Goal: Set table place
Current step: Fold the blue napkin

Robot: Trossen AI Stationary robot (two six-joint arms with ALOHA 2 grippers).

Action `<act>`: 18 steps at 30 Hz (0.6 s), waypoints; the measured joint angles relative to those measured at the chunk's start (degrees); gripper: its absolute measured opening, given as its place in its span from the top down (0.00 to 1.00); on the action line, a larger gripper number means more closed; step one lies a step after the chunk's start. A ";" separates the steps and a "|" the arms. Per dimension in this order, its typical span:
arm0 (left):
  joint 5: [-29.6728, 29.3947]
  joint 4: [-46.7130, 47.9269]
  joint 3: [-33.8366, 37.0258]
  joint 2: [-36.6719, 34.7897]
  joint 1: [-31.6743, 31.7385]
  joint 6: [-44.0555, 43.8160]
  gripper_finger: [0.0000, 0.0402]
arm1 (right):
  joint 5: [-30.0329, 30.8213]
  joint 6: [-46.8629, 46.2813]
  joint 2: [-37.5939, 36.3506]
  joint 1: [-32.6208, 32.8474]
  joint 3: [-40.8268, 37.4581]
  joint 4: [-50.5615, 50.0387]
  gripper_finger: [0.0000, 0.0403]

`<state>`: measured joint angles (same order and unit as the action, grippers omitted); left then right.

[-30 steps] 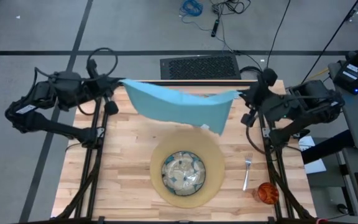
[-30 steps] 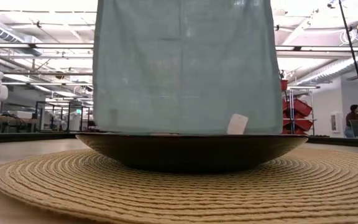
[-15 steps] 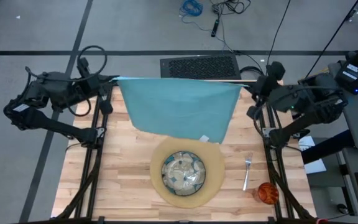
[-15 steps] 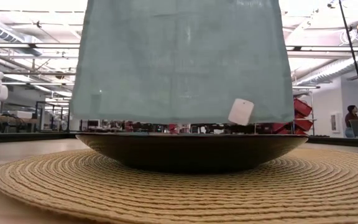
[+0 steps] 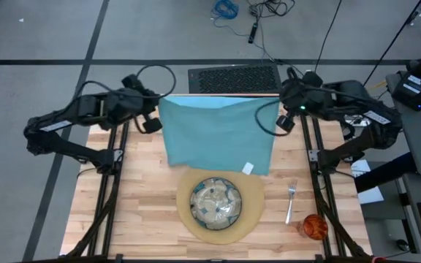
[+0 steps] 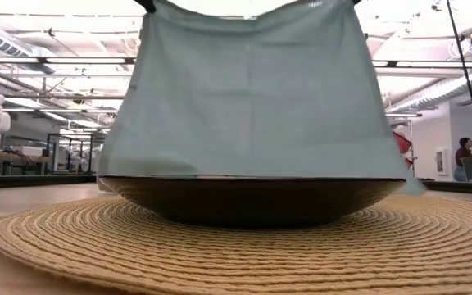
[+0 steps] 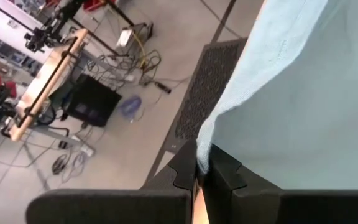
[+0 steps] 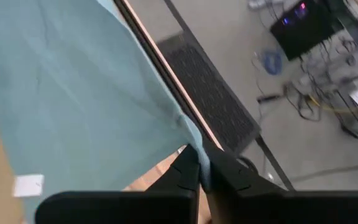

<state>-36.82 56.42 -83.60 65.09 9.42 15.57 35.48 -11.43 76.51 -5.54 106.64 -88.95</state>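
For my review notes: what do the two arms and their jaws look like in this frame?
Both arms are dark, nearly black, built of jointed segments. The left arm carries a black cable looping above its wrist and a pale label on an outer link. The right arm has similar looping black cables and a pale label too. The left gripper and right gripper end in blocky, matte black jaws with stepped inner edges.

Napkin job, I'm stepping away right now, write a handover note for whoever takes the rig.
Left end effector: shut on one top corner of the teal napkin.
Right end effector: shut on the other corner; the cloth hangs spread between them above the table's far half.
Done: plate on placemat, fork and orange cup to its right.
Left: lay down the napkin. No knife or spoon in view.
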 joint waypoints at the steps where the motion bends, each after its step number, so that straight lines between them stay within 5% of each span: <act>1: 0.00 -0.74 0.18 0.64 0.40 0.46 1.00 | -0.02 0.43 0.00 -0.61 -1.17 0.67 1.00; 18: 6.84 -5.67 0.36 11.71 9.02 4.31 1.00 | -6.82 10.63 0.02 -10.93 -17.23 17.83 1.00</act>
<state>-29.98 50.75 -83.24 76.80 18.44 19.88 28.66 -0.79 76.53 -16.47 89.41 -71.12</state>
